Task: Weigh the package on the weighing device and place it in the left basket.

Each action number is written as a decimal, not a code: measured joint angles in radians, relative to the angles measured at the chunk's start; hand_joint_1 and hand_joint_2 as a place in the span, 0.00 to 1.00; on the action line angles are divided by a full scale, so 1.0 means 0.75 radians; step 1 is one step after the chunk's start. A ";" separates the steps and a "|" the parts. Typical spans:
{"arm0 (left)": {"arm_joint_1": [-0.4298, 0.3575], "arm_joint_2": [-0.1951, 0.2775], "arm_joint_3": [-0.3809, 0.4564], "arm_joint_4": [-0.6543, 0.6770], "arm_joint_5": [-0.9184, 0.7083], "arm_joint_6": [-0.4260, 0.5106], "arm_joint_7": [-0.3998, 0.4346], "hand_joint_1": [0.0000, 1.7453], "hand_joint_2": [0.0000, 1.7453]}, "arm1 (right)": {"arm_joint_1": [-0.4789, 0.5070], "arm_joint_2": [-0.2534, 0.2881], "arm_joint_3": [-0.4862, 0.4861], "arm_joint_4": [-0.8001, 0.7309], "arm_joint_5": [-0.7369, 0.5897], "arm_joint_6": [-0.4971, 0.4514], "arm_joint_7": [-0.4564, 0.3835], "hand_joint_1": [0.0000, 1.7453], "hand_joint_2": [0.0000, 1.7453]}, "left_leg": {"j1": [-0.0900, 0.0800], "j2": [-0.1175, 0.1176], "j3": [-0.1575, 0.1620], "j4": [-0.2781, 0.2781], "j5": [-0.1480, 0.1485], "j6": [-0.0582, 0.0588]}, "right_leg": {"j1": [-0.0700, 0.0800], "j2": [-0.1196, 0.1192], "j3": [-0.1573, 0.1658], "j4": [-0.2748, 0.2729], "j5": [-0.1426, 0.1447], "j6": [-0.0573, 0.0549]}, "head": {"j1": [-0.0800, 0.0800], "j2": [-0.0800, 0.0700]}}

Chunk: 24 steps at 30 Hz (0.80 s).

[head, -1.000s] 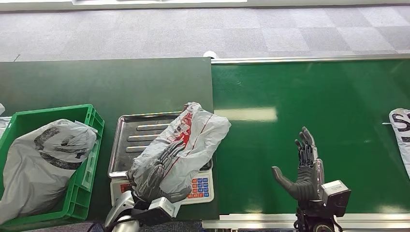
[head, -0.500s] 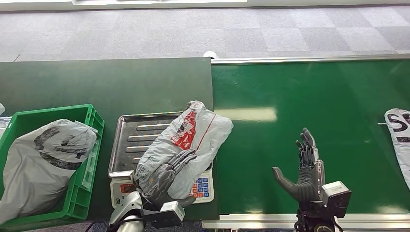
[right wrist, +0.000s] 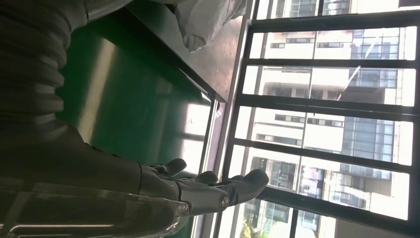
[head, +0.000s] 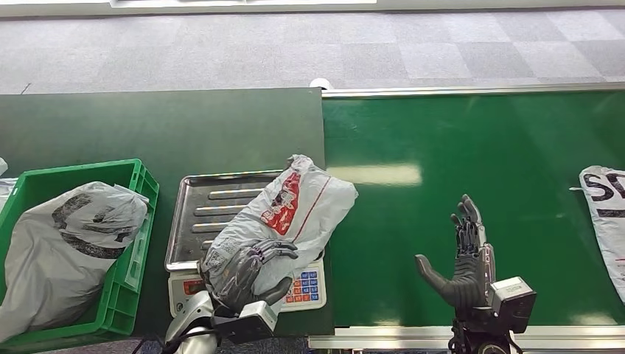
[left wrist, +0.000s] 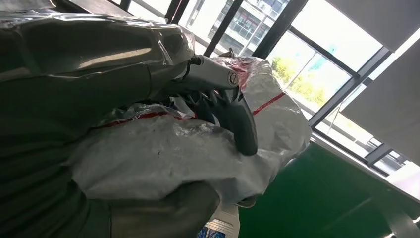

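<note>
Two hands show in the head view. Left hand (head: 247, 271): dark fingers curled over the near end of the package (head: 295, 214), clamping it; the wrist view confirms fingers (left wrist: 233, 111) pressed into the crinkled film. Package: a soft, wrinkled grey plastic bag with red print, lying diagonally on the scale (head: 203, 221), its far end overhanging the scale's right edge. Scale: a flat rectangular steel tray with ribbed grooves, and a white front panel with a coloured keypad (head: 304, 287). Left of the scale, just beside it, stands the basket (head: 136, 221), a green moulded-plastic crate holding a bulky grey bag (head: 70, 243) with black print. Right of the scale, well apart, the right hand (head: 463, 254) stands upright over the glossy green belt (head: 472, 147), fingers spread, holding nothing. Farther right, another white printed bag (head: 608, 214) lies at the belt's edge.
</note>
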 joint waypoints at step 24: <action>0.044 -0.034 0.103 -0.125 0.377 0.206 -0.231 1.00 1.00 | 0.004 0.000 -0.001 -0.003 -0.012 -0.009 -0.001 0.00 1.00 | 0.000 0.000 0.000 0.000 0.000 0.000 | 0.000 0.000 0.000 0.000 0.000 0.000 | 0.000 0.000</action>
